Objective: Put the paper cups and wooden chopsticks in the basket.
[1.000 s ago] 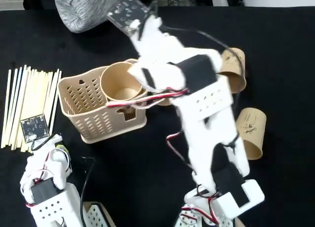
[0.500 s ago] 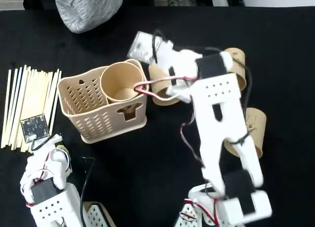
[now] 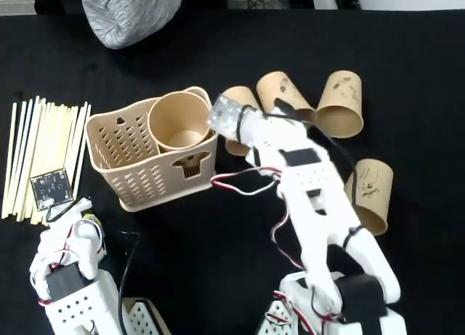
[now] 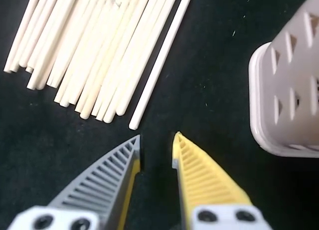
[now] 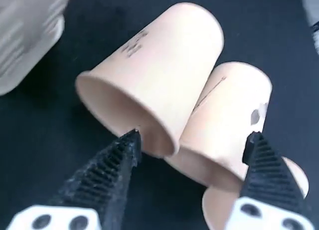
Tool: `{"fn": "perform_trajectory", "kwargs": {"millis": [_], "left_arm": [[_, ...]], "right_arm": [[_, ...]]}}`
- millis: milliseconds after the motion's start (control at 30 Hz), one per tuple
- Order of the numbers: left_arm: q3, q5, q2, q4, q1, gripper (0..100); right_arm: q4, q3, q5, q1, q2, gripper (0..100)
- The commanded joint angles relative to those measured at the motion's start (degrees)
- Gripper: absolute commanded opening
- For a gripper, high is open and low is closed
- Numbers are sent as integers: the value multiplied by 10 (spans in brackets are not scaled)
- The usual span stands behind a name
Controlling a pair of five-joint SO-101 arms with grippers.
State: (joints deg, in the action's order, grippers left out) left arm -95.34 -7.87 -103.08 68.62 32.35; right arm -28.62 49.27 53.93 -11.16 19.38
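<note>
Paper cup in basket: one paper cup [image 3: 178,120] stands upright, mouth up, in the basket's right-hand part.
Basket: beige perforated basket [image 3: 138,176] on the black table [image 3: 407,59], left of centre in the high view.
Loose cups: four lie on their sides to the right of the basket. The nearest cup [image 3: 245,101] lies just beside the basket, partly hidden under the right arm's wrist. The second cup [image 3: 283,95] touches it. A third cup [image 3: 340,102] lies farther right. The fourth cup [image 3: 370,193] lies apart, nearer the arm bases.
Right pincer: the right pincer [image 5: 193,139] hangs above the nearest cup [image 5: 154,98] and the second cup [image 5: 229,120]. Its black fingers are spread wide and grip nothing. One tip is over the nearest cup's rim, the other over the second cup's far side.
Wooden chopsticks: the bundle of wooden chopsticks [image 3: 51,139] lies flat, side by side, left of the basket, not in it.
Left pincer: the left pincer [image 4: 157,140] is over bare table between the chopstick [image 4: 99,50] ends and the basket wall [image 4: 289,90]. Its fingers are a narrow gap apart with nothing between them.
Other: grey bundle [image 3: 131,11] at the table's far edge.
</note>
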Motion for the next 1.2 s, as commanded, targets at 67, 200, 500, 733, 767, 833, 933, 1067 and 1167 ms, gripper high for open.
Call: {"fn": "perform_trajectory", "kwargs": {"millis": [67, 200, 500, 733, 767, 833, 933, 1067, 1167], "left_arm": [[2, -4, -3, -13, -4, 116], [2, -4, -3, -13, -4, 116], [2, -4, -3, -13, -4, 116], [2, -4, -3, -13, -4, 116], [2, -4, -3, -13, -4, 116], [2, -4, -3, -13, -4, 116], [2, -4, -3, -14, -4, 116], [2, -4, -3, -14, -4, 116], [2, -4, -3, -14, -4, 116]], "right_arm": [[169, 15, -48, 11, -71, 336], [229, 15, -55, 12, -115, 336], [260, 16, -55, 25, -138, 295], [258, 17, -64, 47, -138, 34], [258, 17, -74, 49, -138, 15], [259, 16, -86, 51, -137, 14], [259, 15, -85, 51, -137, 12], [256, 18, -91, 51, -116, 11], [243, 30, -121, 52, -73, 11]]}}
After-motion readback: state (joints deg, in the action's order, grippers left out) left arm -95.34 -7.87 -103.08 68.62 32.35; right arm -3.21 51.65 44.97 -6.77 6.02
